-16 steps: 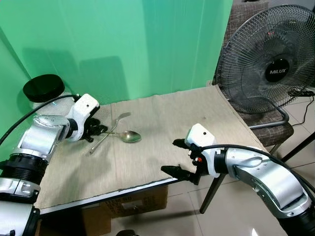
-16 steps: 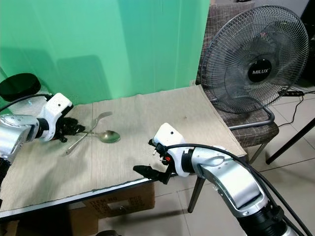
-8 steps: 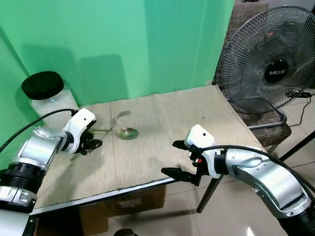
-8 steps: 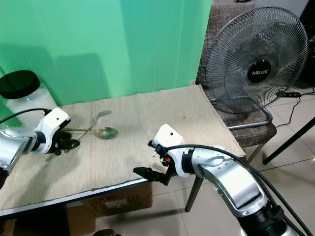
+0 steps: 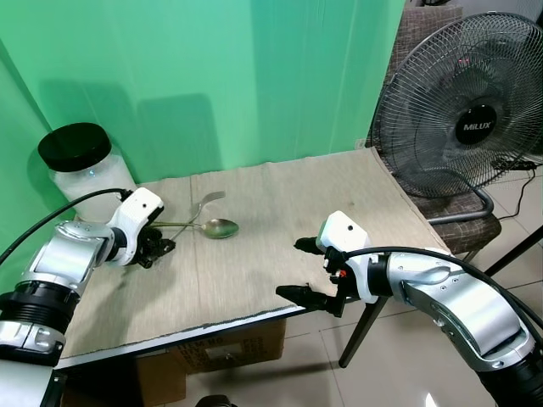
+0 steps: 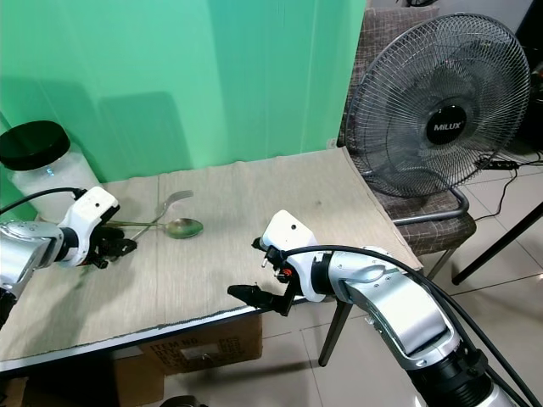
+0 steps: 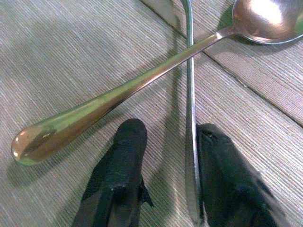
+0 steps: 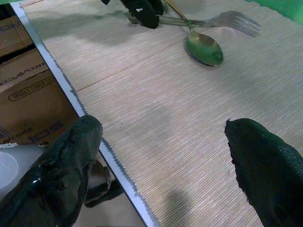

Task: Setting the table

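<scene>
Near the bench's (image 5: 254, 288) back left corner, a spoon (image 7: 142, 80) is crossed over a fork (image 7: 190, 142), whose handle is flanked, ungripped, by the left pincer (image 7: 165, 179). The right pincer (image 5: 301, 270) is spread wide, empty, at the front edge.

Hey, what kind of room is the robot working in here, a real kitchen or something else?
Probably a makeshift room set up for recording rather than a kitchen: a green backdrop hangs behind the cloth-covered table, a standing fan sits on a chair, and a cardboard box is stored underneath.
</scene>
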You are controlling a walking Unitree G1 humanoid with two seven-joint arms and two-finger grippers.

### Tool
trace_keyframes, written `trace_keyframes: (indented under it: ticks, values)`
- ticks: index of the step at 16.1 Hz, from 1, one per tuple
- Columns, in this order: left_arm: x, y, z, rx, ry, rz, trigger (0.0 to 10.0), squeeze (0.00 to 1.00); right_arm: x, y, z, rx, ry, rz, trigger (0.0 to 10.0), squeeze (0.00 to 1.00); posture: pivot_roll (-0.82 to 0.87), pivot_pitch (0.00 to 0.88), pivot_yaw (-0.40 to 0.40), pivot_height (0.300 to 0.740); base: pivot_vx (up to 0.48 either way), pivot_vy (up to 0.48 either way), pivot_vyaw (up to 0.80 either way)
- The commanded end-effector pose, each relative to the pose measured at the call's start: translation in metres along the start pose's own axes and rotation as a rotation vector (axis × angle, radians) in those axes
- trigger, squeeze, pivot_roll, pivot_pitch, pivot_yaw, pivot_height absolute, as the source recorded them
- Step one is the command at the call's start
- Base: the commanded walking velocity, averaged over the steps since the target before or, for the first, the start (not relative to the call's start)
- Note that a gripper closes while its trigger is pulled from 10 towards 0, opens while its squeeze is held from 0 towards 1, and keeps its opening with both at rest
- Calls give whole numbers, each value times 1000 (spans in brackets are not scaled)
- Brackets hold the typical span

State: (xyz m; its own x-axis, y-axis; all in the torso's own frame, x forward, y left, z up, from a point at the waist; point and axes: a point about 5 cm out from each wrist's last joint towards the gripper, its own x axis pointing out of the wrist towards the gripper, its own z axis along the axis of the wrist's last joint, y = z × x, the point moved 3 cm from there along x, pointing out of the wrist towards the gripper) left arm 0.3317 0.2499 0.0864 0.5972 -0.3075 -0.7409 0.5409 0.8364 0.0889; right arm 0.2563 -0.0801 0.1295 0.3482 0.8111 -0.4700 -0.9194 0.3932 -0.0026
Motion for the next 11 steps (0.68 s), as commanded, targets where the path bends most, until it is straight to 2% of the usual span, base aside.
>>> trace_keyframes:
  ticks: [1, 8, 11]
  values:
    - [-1, 0, 2, -30, -11, -15, 0, 0, 1, 0, -1, -6, 2, 4, 10000, 0, 56, 0, 25, 740, 0, 0, 0]
    - [-5, 6, 6, -78, -35, -10, 0, 0, 1, -2, 0, -5, -1, -4, 10000, 0, 61, 0, 25, 740, 0, 0, 0]
    - [-5, 3, 5, -50, -28, -16, 0, 0, 2, -2, 0, -9, 0, -4, 10000, 0, 62, 0, 23, 740, 0, 0, 0]
